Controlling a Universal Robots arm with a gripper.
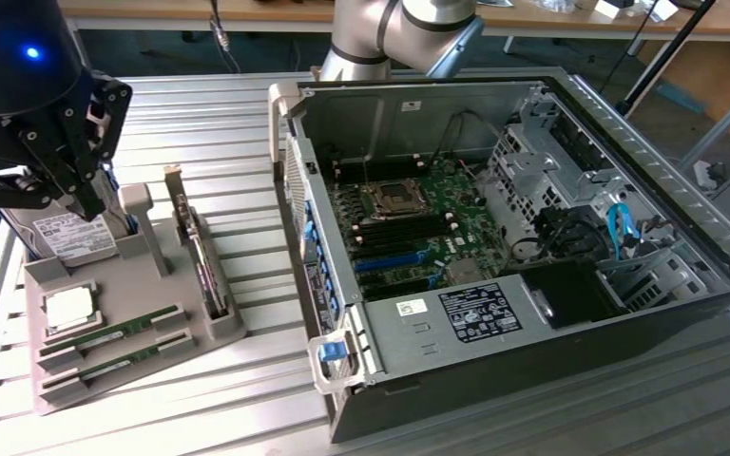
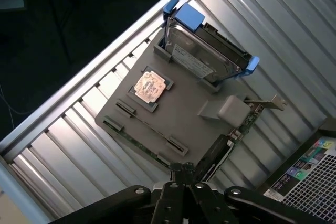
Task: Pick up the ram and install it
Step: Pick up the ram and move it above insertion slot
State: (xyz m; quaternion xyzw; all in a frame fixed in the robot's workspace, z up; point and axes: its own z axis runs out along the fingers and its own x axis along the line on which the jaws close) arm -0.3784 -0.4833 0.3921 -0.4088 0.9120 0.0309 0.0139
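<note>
Ribbed metal tabletop [image 1: 149,418] bearing a grey holder [image 1: 220,332] and an open computer case [image 1: 378,380]. The ram [image 1: 111,332], one of two like green sticks, sits on edge in a holder slot, below the fingers [image 1: 80,185] and apart from them. The gripper [image 1: 86,204] hangs with its fingers pressed together, holding nothing. A square processor chip [image 1: 69,306] lies between fingers and ram; a hard drive [image 1: 67,233] stands well away from the fingertips; an upright expansion card [image 1: 201,256] stands beside them, toward the case.
</note>
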